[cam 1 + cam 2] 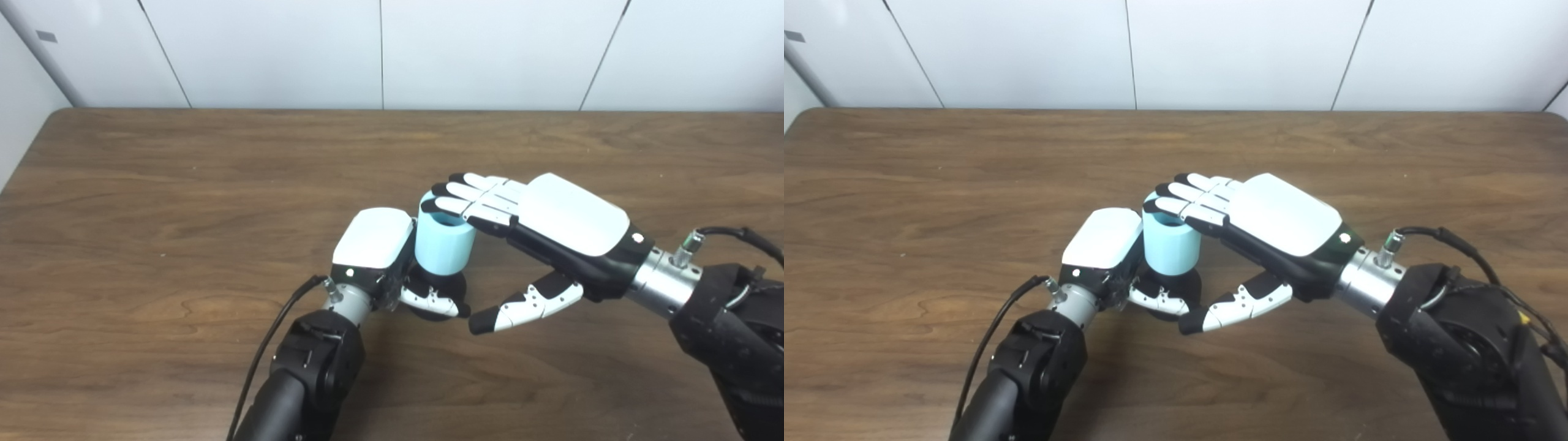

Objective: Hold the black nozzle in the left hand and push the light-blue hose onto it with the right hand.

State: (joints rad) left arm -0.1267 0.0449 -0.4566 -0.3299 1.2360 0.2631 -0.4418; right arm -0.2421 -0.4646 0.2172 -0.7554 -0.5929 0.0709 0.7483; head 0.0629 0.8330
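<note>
A short light-blue hose stands upright on the black nozzle near the table's middle. Only the nozzle's lower part shows beneath the hose. My left hand is shut on the nozzle, its thumb curled across the front of it and its back against the hose's left side. My right hand comes in from the right, its straight fingers lying flat over the hose's open top. Its thumb hangs apart below, clear of the hose and close to the left thumb. The right hand grips nothing.
The wooden table stretches wide on all sides of the hands. A white panelled wall runs along its far edge. A black cable trails from the left wrist.
</note>
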